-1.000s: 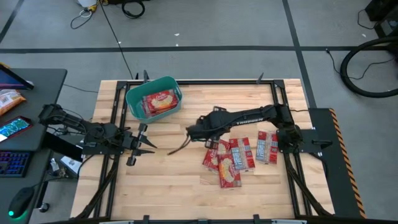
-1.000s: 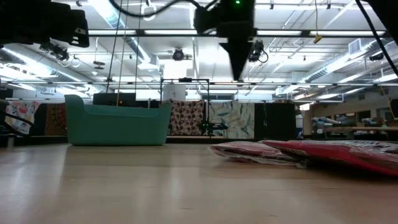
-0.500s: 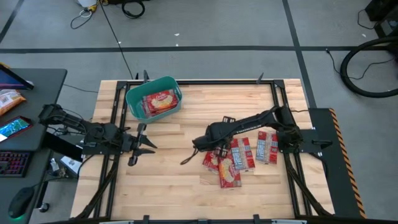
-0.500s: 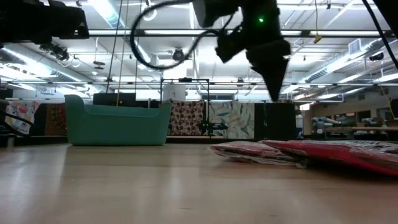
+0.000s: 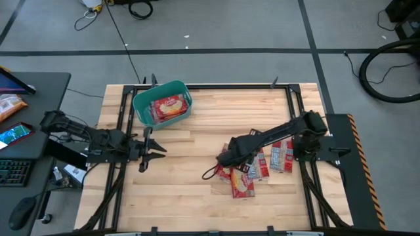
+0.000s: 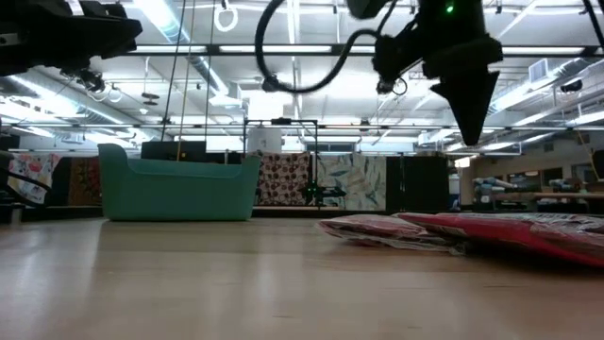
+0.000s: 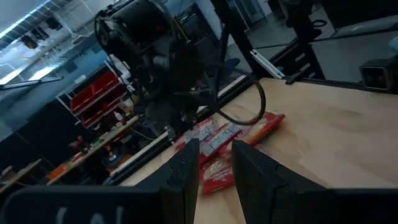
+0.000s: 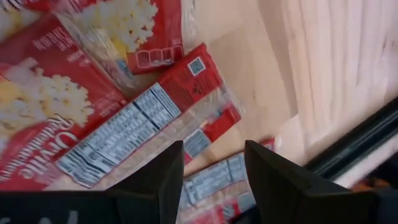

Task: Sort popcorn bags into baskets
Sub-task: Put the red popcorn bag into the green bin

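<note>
Several red popcorn bags lie flat in an overlapping pile on the table's right half; in the low view the popcorn bags form a low heap. More bags lie inside the teal basket near the far left edge, which also shows in the low view as the teal basket. My right gripper hovers open above the pile, pointing down, clear of the bags. My left gripper waits open at the table's left side, aimed at the pile.
A black cable loop hangs from the right arm beside the pile. Black frame rails run along the table edges. A desk on the left carries an orange-brown packet. Bare wood lies between basket and pile.
My right gripper has swung from the table's middle toward the right and near side, ending above the popcorn pile with its fingers pointing down at the bags. The bags and the basket have stayed put.
</note>
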You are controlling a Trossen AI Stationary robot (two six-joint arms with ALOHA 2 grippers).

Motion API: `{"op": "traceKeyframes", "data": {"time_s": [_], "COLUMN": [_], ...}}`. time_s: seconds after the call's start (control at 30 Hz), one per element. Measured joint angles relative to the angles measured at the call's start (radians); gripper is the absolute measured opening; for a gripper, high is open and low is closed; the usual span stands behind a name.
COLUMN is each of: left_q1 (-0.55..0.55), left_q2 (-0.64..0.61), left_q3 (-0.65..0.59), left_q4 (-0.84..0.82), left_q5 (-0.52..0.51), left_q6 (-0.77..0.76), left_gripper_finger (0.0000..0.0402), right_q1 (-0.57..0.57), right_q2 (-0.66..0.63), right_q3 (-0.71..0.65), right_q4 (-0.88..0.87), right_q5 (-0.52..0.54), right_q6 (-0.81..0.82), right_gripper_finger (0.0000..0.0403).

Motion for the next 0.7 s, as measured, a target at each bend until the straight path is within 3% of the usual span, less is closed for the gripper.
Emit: {"op": "traceKeyframes", "data": {"time_s": [0.3,0.53,0.7], "left_q1": [0.062,0.084,0.086], "left_q2": [0.0,0.0,0.0], "left_q3": [0.0,0.0,0.0], "left_q4": [0.024,0.024,0.024], "left_q5": [-0.004,-0.004,-0.004], "left_q6": [0.064,0.067,0.069], "left_gripper_finger": [0.0098,0.0098,0.0098], "right_q1": [0.031,0.047,0.058], "right_q2": [-0.168,-0.178,-0.178], "right_q3": [-0.268,-0.385,-0.39], "right_q4": [0.281,0.291,0.296], "right_q5": [-0.038,-0.178,-0.2], "right_q6": [0.115,0.156,0.157], "right_gripper_finger": [0.0174,0.0174,0.0174]}}
